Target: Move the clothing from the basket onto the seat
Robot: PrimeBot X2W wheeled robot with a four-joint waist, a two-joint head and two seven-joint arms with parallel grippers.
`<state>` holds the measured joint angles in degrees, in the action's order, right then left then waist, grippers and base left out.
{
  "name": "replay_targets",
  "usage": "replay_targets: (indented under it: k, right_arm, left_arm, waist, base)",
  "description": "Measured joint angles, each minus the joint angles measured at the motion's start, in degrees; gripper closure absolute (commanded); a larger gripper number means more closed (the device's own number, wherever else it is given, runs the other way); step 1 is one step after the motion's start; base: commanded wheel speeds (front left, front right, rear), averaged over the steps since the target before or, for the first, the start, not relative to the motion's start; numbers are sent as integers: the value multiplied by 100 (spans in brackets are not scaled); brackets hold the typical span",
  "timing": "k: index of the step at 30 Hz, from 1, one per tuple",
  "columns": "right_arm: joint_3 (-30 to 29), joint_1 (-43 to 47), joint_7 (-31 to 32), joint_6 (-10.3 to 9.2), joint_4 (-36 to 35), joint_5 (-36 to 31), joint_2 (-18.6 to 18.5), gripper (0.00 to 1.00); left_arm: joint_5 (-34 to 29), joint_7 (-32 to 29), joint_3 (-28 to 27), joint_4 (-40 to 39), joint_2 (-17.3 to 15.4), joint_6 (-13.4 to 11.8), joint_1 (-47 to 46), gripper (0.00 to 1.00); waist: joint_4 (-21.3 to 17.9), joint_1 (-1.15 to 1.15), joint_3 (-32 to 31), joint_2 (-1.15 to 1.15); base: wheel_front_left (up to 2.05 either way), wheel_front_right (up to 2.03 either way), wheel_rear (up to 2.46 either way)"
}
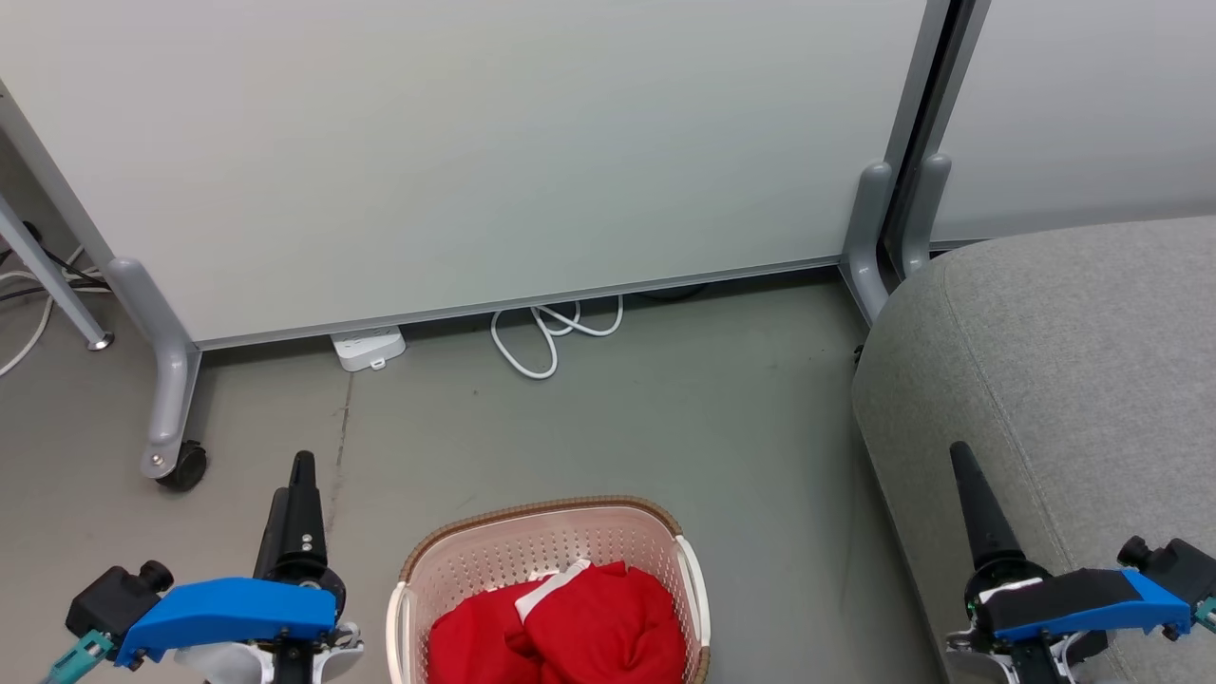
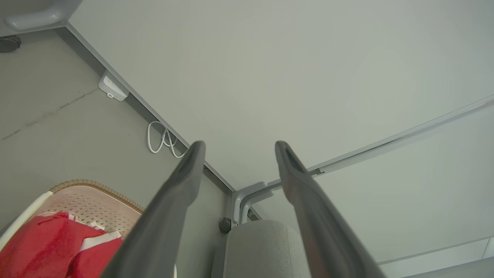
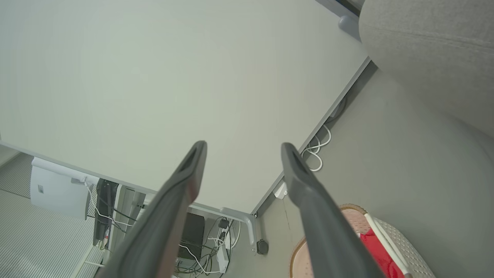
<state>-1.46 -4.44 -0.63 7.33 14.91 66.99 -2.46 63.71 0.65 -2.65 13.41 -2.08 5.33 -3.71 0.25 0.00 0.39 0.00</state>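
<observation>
The cream basket (image 1: 538,505) stands on the floor at the bottom centre of the head view, with the red clothing (image 1: 570,627) heaped inside, white trim showing. To the right lies the grey seat (image 1: 1073,380). My left gripper (image 1: 296,475) hovers left of the basket, fingers pointing away from me; my right gripper (image 1: 964,465) hangs over the seat's left edge. In the left wrist view my left gripper (image 2: 239,144) is open and empty, with the basket (image 2: 96,193), clothing (image 2: 42,247) and seat (image 2: 262,247) beyond. My right gripper (image 3: 243,146) is open and empty too, with the basket (image 3: 409,251), clothing (image 3: 380,255) and seat (image 3: 432,46) beyond.
White partition panels (image 1: 475,142) on grey legs stand behind the basket. A caster (image 1: 180,465) sits close to my left gripper. A white power strip (image 1: 369,347) and a coiled white cable (image 1: 556,332) lie at the panel's foot. Bare grey floor (image 1: 665,427) separates basket and panels.
</observation>
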Motion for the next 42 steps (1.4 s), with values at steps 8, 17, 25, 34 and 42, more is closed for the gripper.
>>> replay_targets:
  k: [8,17,25,34,42]
  right_arm:
    - [242,-19,-159,0,15,-923,-15,0]
    - [416,-71,-341,1,116,-1711,-20,0]
    - [522,-110,-487,4,211,-2323,-22,0]
    - [578,-115,-634,5,268,-2967,-23,0]
    - [614,-123,-755,5,325,-3478,-23,0]
  left_arm:
    - [-1031,160,312,9,-60,-127,-40,0]
    - [-1814,347,661,141,-179,-282,-115,0]
    - [-2362,487,889,219,-267,-355,-140,0]
    - [-2945,639,1079,274,-320,-427,-200,0]
    - [-3398,760,1173,309,-342,-430,-226,0]
  waist:
    - [11,0,-7,0]
    - [29,0,-18,0]
    - [41,0,-30,0]
    - [57,0,-45,0]
    - [71,0,-47,0]
  base:
    - [0,0,0]
    - [0,0,0]
    - [0,0,0]
    - [0,0,0]
    - [0,0,0]
